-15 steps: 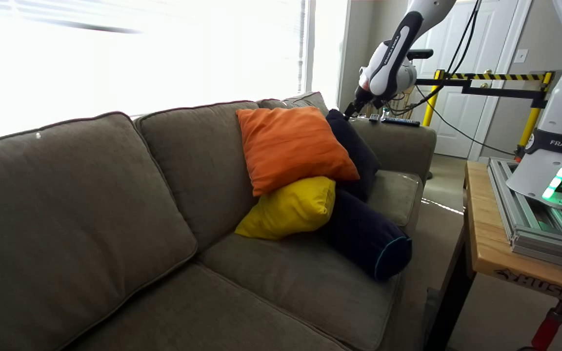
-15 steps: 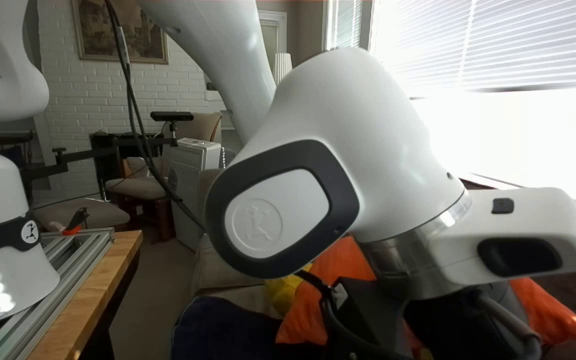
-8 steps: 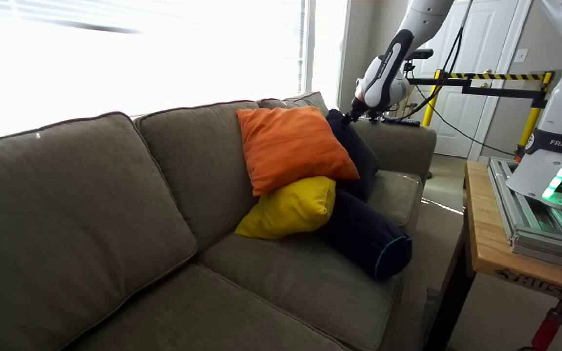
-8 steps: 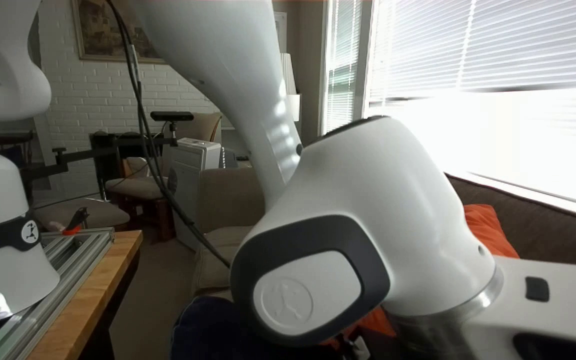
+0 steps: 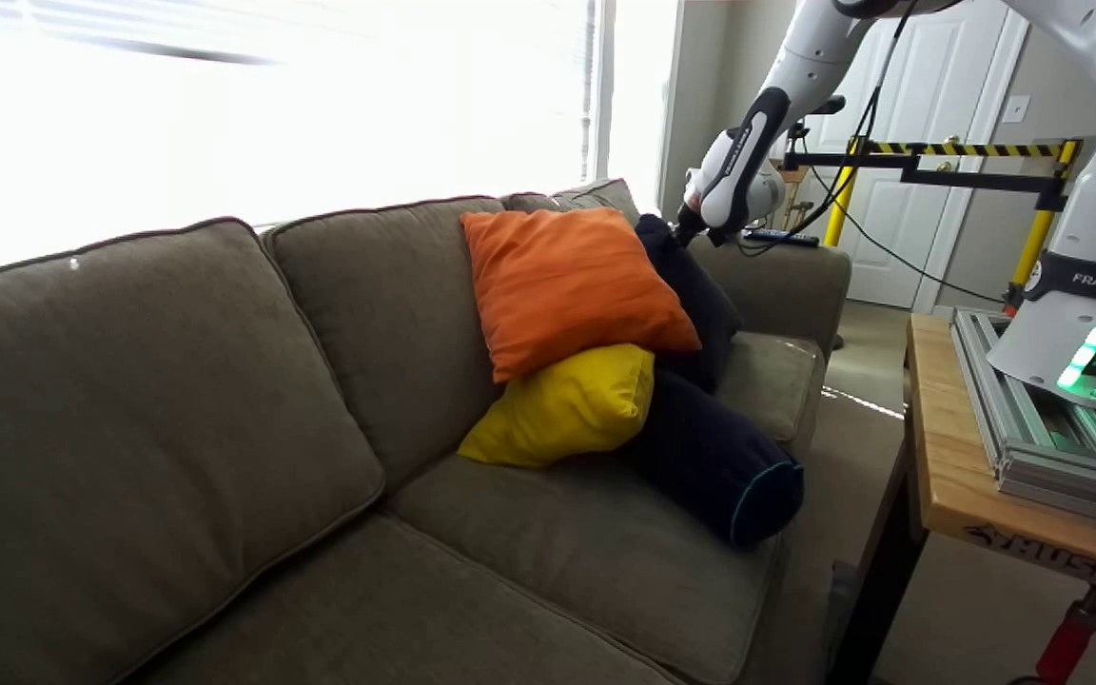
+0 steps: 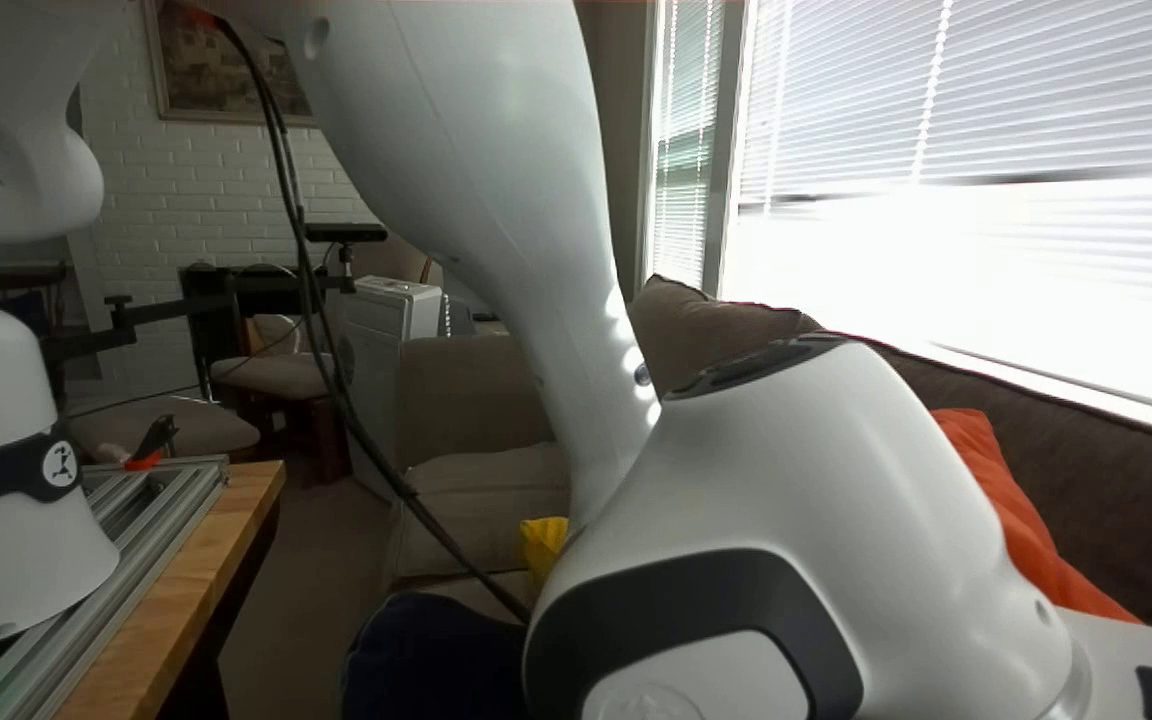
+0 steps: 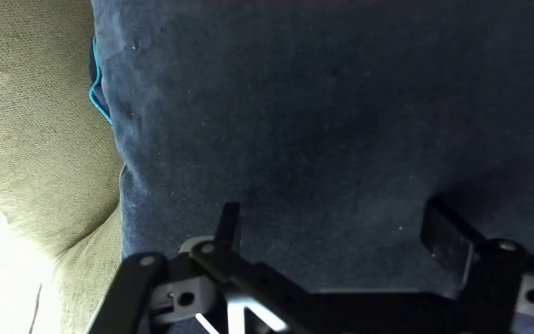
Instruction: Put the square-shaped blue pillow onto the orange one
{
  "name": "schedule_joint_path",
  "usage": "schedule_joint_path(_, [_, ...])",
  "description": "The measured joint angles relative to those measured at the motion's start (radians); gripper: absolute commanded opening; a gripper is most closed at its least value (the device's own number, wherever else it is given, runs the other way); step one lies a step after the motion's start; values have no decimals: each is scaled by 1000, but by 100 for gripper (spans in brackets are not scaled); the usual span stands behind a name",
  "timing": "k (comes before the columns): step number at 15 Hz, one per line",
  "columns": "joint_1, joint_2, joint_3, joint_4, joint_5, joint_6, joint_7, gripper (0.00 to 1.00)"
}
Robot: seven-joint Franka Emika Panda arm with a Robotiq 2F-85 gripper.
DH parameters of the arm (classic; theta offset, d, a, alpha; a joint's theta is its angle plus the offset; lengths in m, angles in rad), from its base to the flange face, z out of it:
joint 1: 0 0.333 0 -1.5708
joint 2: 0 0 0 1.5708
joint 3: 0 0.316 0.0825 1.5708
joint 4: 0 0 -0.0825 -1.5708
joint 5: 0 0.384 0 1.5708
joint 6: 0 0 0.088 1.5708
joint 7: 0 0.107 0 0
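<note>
The square-shaped blue pillow [image 5: 695,300] leans at the sofa's armrest end, partly behind the orange pillow [image 5: 572,285]. The orange pillow also shows behind my arm in an exterior view [image 6: 996,500]. My gripper [image 5: 681,234] is at the top corner of the blue pillow. In the wrist view the blue pillow [image 7: 295,116] fills most of the picture. My gripper [image 7: 333,206] is open there, its fingers wide apart over the navy fabric. The right finger [image 7: 448,236] is close to the fabric; I cannot tell if it touches. The arm hides the gripper in an exterior view.
A yellow pillow [image 5: 567,404] lies below the orange one. A navy bolster [image 5: 729,457] with teal piping lies in front. Remotes [image 5: 781,238] lie on the sofa's armrest [image 5: 786,276]. A wooden table [image 5: 938,428] carries the robot base.
My arm has come down and the gripper has lowered onto the top of the blue pillow. The pillows have not visibly moved.
</note>
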Motion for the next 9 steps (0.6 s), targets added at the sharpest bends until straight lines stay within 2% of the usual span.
schedule_joint_path(9, [-3, 125, 22, 162, 0, -51, 0, 100])
